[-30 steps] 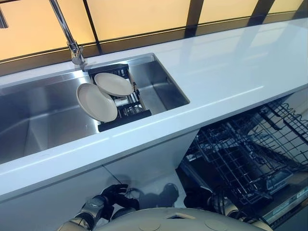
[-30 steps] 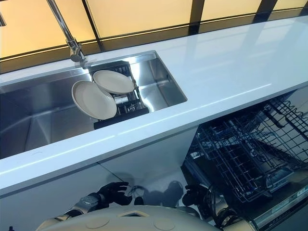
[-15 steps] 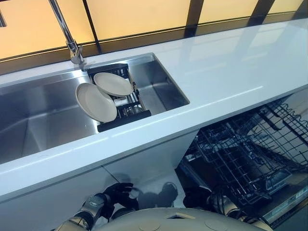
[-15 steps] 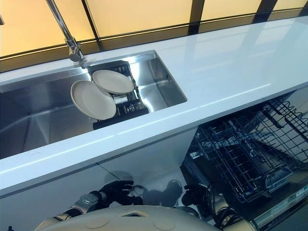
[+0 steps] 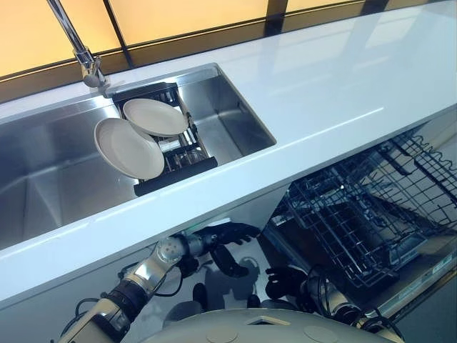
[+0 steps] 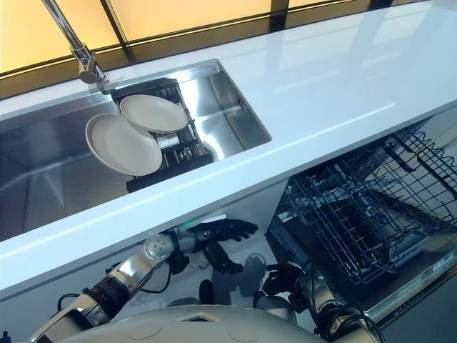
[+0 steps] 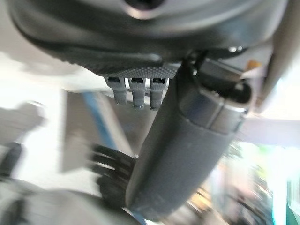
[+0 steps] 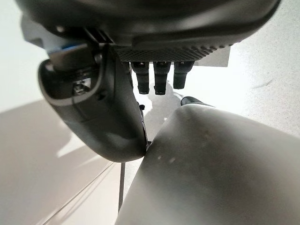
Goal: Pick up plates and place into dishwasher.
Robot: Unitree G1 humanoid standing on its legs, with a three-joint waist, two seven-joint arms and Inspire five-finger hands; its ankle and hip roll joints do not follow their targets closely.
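I've got the long white worktop running across my view, with the steel sink sunk into it on my left and the dishwasher's wire rack pulled out below it on my right. Inside the sink, a dark drying rack sits a little way from the right-hand wall, just under the faucet. Two pale plates lean there: the front plate tilts out over the basin to the left, and the back plate lies flatter on top of the rack, its edge overlapping the front one.

Now the robot hands. My left robot hand is up below the worktop's front edge, fingers stretched out and apart, holding nothing. My right robot hand hangs lower, near the dishwasher rack's corner; its fingers stand open.

Here's what the reach turns on: both plates lie above and beyond the left robot hand, over the worktop lip and a little to its left, down in the sink. The left arm is clearly the nearer one; the right is well apart, on the dishwasher side. I judge the front plate the easier target, since its raised rim faces my way. So I'd go up, over the edge, then down into the basin.
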